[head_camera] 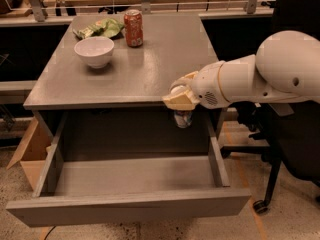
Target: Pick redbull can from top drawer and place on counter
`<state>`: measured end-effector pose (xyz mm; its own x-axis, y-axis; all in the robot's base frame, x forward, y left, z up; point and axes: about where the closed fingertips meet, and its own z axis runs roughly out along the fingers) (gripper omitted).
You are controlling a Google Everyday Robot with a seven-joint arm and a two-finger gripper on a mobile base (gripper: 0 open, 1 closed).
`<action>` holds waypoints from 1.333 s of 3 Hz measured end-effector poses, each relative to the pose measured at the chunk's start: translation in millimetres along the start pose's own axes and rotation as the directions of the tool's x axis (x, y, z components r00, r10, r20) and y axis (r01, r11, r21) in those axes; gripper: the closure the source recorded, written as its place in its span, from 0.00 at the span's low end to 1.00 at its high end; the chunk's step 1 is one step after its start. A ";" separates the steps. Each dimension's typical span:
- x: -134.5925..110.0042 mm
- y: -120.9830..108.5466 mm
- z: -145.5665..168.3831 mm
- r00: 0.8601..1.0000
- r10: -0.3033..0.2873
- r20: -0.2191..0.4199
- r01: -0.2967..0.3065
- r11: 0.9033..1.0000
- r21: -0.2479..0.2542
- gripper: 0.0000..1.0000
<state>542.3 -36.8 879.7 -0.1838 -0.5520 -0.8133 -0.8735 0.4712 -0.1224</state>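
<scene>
My gripper (181,103) is shut on the redbull can (183,119), a slim blue-and-silver can that hangs upright below the beige fingers. It is held above the open top drawer (130,204), near its back right corner and level with the front edge of the counter (150,59). The drawer is pulled fully out and its grey floor shows nothing in it. The can's top is hidden by the fingers.
On the counter stand a white bowl (93,51), an orange-red soda can (133,28) and a green bag (99,28) at the back left. A black office chair (290,149) is at the right. A cardboard box (30,154) sits left of the drawer.
</scene>
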 end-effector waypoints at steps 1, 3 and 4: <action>-22.9 -5.1 -11.8 1.000 -0.003 0.016 0.003 1.000 0.005 1.00; -84.2 -15.1 -49.7 1.000 0.002 0.026 -0.004 0.998 0.067 1.00; -105.0 -34.8 -51.2 0.999 0.043 0.011 -0.043 0.996 0.083 1.00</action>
<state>568.9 -30.5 998.5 -0.2158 -0.5237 -0.8241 -0.8241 0.5504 -0.1339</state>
